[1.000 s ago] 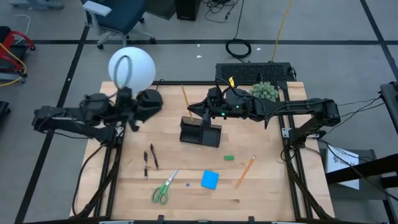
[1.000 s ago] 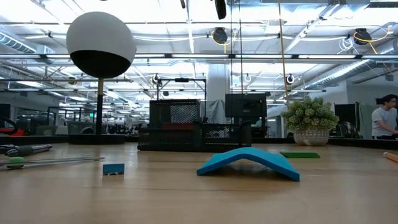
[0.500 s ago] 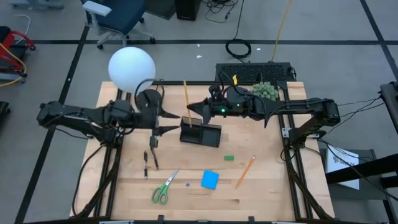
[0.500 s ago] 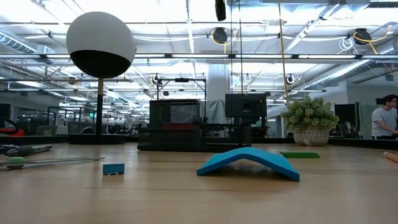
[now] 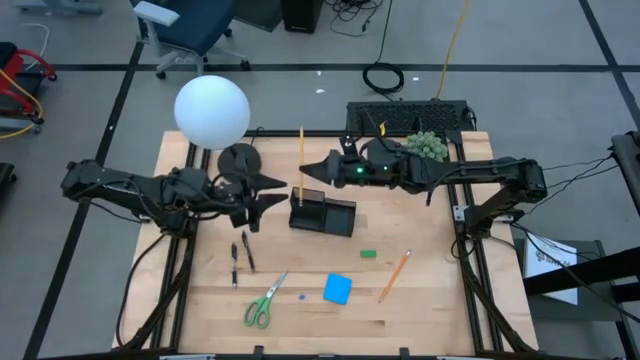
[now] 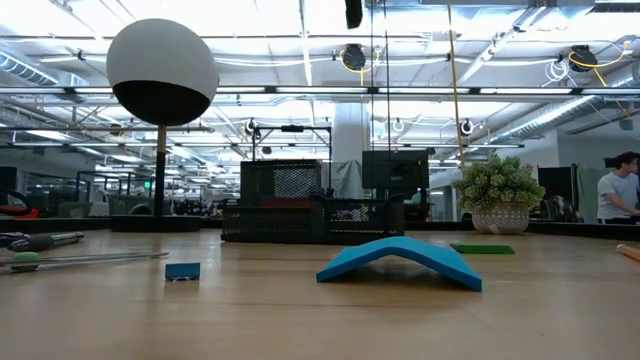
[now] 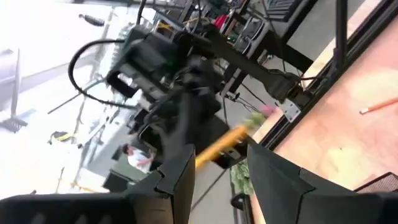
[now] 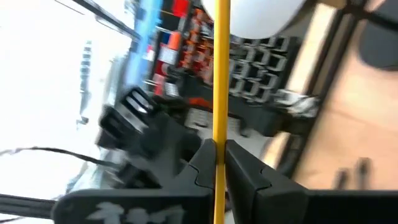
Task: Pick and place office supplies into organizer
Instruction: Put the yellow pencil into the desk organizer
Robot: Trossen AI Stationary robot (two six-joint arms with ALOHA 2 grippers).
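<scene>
Right gripper (image 5: pixel 304 182): pinching a yellow pencil (image 5: pixel 301 150) between closed fingers, holding it high above the organizer (image 5: pixel 323 213).
Left gripper (image 5: pixel 268 195): hovering with fingers apart and empty, high above the table, level with the right gripper.
Pencil handling: looking light, stiff and thin; likely slipping or pivoting in a pinch, so gripping mid-shaft and lowering it upright seems safest.
Remaining supplies: lying flat on the table (image 5: pixel 440 300) are the green-handled scissors (image 5: pixel 262 303), blue pad (image 5: pixel 337 289), green eraser (image 5: pixel 368 254) and second pencil (image 5: pixel 394 276).
Pad: arching in the low view, looking soft and flexible.
</scene>
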